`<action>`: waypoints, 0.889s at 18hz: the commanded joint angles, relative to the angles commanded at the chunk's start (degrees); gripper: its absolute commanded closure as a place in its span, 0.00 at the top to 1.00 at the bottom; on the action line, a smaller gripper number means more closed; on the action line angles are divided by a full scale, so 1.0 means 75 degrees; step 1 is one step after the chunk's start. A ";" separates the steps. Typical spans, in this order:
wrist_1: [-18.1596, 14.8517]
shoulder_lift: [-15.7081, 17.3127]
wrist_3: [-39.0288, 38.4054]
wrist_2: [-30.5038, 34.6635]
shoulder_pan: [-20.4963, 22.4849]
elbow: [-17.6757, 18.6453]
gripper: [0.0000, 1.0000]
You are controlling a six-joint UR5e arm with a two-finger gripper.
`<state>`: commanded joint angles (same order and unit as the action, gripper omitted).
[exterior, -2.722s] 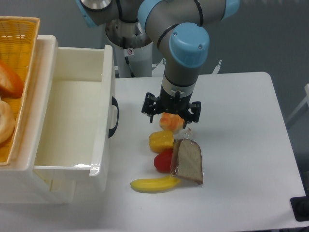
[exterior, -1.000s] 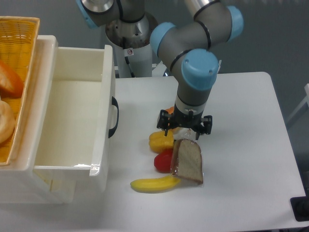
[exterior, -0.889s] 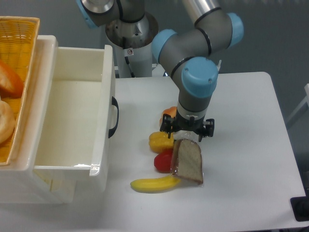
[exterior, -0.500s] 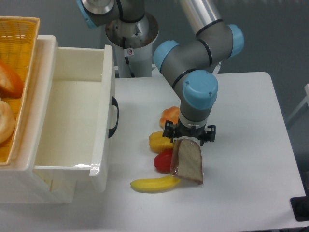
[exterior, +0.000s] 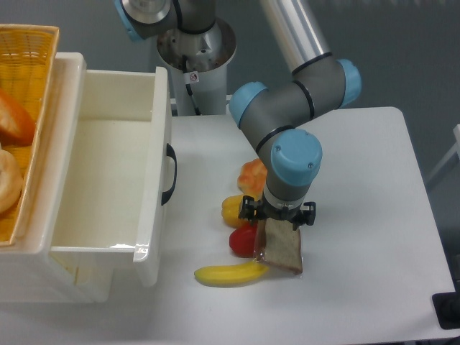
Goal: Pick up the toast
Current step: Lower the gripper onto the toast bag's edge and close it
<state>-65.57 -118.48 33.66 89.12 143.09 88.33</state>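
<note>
White bin (exterior: pixel 108 172), wicker basket (exterior: pixel 29 50), banana (exterior: pixel 228 274), possibly toy peppers (exterior: pixel 241 241)

toast (exterior: pixel 282 249) | flat grey-brown slice, darker crust | lying on the table (exterior: pixel 359 215) | top end hidden under the arm | touching banana (exterior: pixel 228 274) and red piece (exterior: pixel 243 241)

The pincer (exterior: pixel 277 215) covers the toast's (exterior: pixel 282 249) upper end, its fingers spread wide apart.
</note>
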 joint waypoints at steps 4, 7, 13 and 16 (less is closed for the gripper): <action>0.0000 -0.0082 0.0000 -0.0012 -0.0035 0.0000 1.00; 0.0012 -0.0187 0.0023 -0.0012 -0.0047 0.0000 1.00; 0.0012 -0.0269 0.0023 -0.0023 -0.0047 0.0012 1.00; 0.0012 -0.0316 0.0023 -0.0023 -0.0047 0.0000 1.00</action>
<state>-65.48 -120.85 33.84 88.95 142.73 88.33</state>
